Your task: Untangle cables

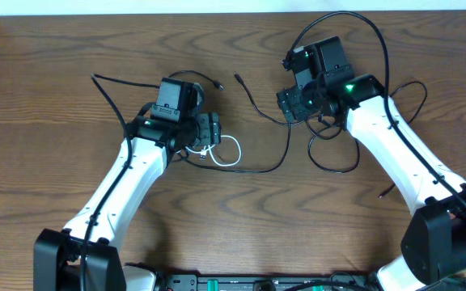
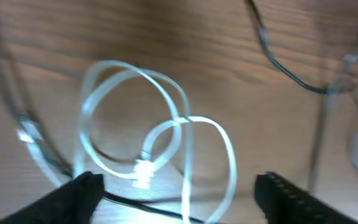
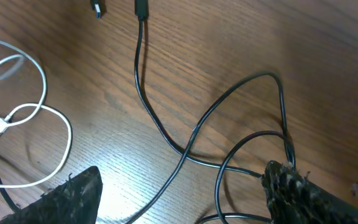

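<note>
The overhead view alone shows both arms reaching in from the near edge of the tabletop point(image 1: 39, 121): the left arm point(image 1: 128, 182) slants up and to the right, the right arm point(image 1: 395, 145) up and to the left, wrists near each other at mid-table. The left wrist view shows the white cable point(image 2: 180, 121) up close, coiled in overlapping loops with its white plug point(image 2: 143, 168) inside them; the left fingers point(image 2: 82, 193) stand wide apart, gripping nothing, just above the coil's lower edge. The right wrist view shows the black cable point(image 3: 137, 74) winding across the wood and passing well below the right fingers point(image 3: 73, 196), spread open and empty, with the white coil off to their left.
</note>
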Controlling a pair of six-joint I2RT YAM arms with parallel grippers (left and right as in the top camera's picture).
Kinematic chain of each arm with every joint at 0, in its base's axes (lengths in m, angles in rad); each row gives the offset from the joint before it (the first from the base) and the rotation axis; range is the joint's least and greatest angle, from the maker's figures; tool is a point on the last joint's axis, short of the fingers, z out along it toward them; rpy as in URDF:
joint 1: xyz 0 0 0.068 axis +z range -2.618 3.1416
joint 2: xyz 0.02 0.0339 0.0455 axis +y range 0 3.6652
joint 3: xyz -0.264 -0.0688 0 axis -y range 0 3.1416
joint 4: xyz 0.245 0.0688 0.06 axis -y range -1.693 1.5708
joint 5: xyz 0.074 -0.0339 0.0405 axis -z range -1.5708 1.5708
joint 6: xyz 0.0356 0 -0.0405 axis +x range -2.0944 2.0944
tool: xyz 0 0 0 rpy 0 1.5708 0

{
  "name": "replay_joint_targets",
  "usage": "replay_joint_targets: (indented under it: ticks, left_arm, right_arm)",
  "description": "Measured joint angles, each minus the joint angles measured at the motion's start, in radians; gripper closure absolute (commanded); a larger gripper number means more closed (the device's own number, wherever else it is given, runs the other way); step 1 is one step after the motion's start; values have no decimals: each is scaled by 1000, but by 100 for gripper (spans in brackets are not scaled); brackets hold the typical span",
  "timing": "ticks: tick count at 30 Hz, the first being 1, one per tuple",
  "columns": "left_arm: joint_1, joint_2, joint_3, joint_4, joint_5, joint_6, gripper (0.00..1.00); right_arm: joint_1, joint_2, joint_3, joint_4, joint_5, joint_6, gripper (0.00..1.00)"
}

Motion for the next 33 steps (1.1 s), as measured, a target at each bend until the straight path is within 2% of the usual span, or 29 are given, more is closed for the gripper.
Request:
replay_joint_targets:
  ticks: [4, 11, 18, 22, 29, 32, 33]
  left_arm:
    - [-11, -10, 0, 19, -80, 43, 7]
    - [26, -130, 0, 23, -123, 42, 4]
    - [286, -332, 0, -21, -135, -142, 4]
    - [396, -382, 0, -72, -146, -203, 4]
    - [416, -366, 0, -119, -145, -227, 4]
    - [416, -353, 0, -125, -145, -227, 4]
    - [416, -350, 0, -129, -145, -227, 4]
  right_arm:
    - [0, 0, 0, 6, -21, 19, 18]
    - [17, 0, 0, 52, -222, 82, 18]
    - [129, 0, 0, 109, -275, 290, 22]
    - [227, 4, 0, 177, -216, 434, 22]
    - [423, 97, 0, 282, 56, 591, 21]
    - [474, 160, 0, 340, 151, 613, 23]
    - [484, 173, 0, 345, 173, 617, 28]
